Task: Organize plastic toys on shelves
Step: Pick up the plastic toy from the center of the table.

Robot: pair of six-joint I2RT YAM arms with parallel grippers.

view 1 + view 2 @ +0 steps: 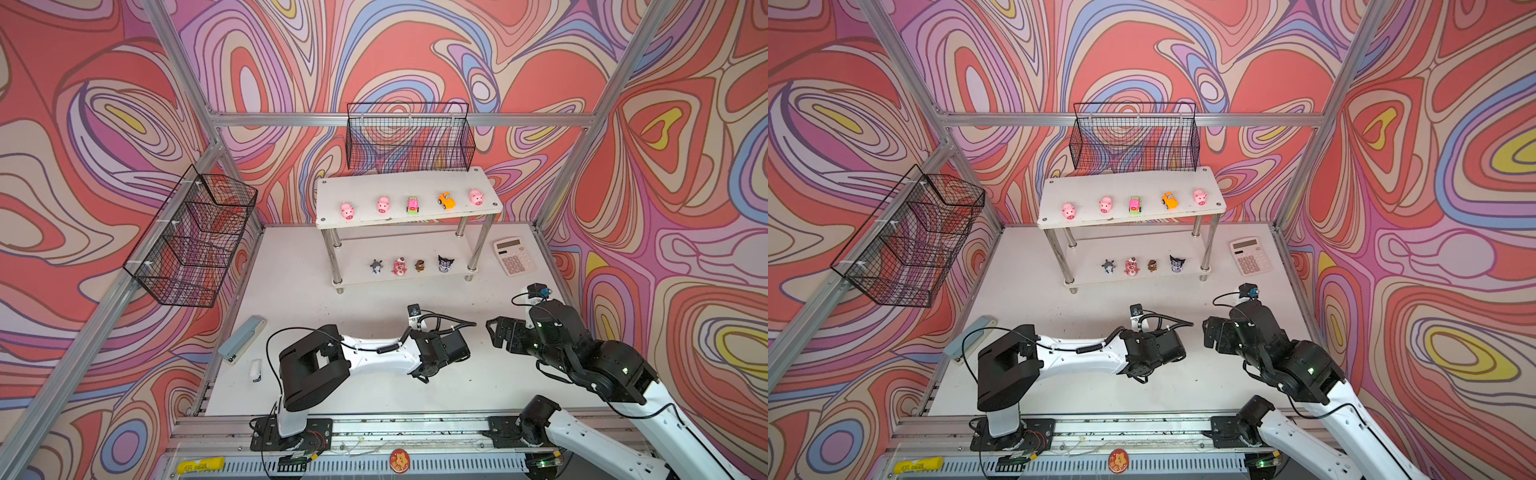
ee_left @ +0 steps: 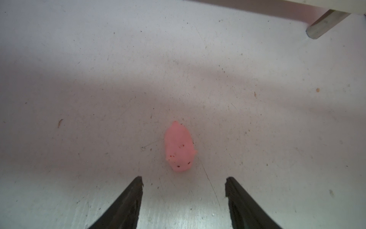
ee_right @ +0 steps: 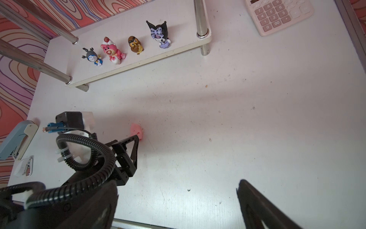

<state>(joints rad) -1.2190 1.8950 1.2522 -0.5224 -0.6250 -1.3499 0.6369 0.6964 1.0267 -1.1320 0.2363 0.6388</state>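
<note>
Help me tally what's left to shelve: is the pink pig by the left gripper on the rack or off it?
Off it: the pink pig lies on the table, just ahead of the open left gripper.

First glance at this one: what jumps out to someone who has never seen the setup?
The loud swirl-patterned walls surround everything. At the back, the shelves carry neat rows: pigs and cars on top, four figurines below. One pink pig lies alone on the table, just ahead of the open left gripper.
</note>
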